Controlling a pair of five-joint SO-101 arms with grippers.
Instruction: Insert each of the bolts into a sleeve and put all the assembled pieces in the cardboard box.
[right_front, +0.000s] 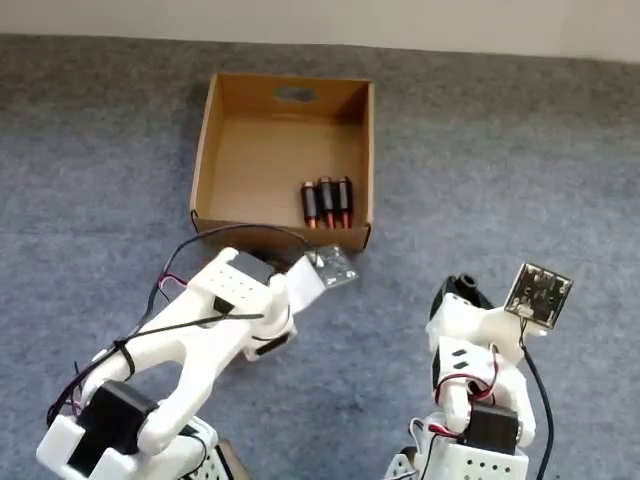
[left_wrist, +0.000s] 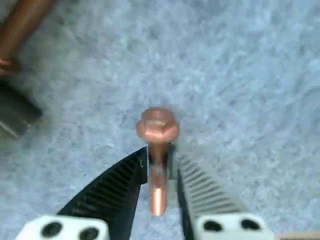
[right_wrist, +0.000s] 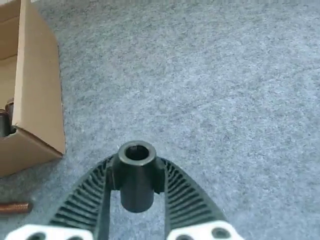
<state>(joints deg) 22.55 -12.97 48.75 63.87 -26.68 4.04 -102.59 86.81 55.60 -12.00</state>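
Grey carpet covers the whole table.

Left gripper: jaws nearly closed, around a copper bolt's shank but not gripping it. The hex flange head points away from the wrist and the threaded end sticks back between the fingers. The bolt lies on the carpet.

Right gripper: jaws nearly closed, clamped on either side of a dark sleeve. The open bore faces the wrist camera and looks hollow.

Loose bolt: copper, lying flat on the carpet outside the box, close to its near corner.

Beyond the bolt at the left gripper, a blurred copper shaft and a dark grey part lie on the carpet; cannot tell whether they are joined.

Cardboard box: open-topped, just past the left arm. The right arm stands well to its right.

Inside the box, three assembled pieces lie side by side and touching, by the near wall toward the right corner. They have dark bodies with copper ends.
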